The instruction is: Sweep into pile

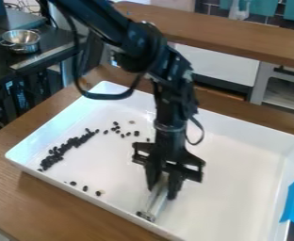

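Silvery tool (154, 203) juts below the fingers (174, 186), its top between them.

The carrier is a brown wooden table (42, 202) — its grain plainly showing — with bare wood visible toward seven o'clock, nine o'clock and between two and three. Directly upon it sits a wide white tray (244, 188), rectangular, with low raised walls and rounded corners. It lies aslant to the view — corners pointing toward eight, eleven and three o'clock.
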### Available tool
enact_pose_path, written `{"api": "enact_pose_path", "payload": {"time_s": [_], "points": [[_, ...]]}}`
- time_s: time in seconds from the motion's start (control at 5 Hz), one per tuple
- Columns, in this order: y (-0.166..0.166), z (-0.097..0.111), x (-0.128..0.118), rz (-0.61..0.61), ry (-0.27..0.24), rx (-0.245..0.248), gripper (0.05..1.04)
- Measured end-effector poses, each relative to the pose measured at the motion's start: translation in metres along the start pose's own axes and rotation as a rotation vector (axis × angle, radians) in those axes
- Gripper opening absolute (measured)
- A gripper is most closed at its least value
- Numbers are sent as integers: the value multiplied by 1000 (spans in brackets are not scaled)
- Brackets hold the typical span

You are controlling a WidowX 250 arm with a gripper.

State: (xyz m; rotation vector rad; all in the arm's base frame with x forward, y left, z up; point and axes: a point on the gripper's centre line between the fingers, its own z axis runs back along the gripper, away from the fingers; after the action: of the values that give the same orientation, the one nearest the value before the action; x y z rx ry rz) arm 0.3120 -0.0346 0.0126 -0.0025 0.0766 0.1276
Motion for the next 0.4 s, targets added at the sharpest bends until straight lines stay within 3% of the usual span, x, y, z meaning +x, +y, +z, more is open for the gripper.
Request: {"api": "enact_pose_path", "payload": {"time_s": [0.4], "points": [[40,0,-1,-24,0,19,380]]}}
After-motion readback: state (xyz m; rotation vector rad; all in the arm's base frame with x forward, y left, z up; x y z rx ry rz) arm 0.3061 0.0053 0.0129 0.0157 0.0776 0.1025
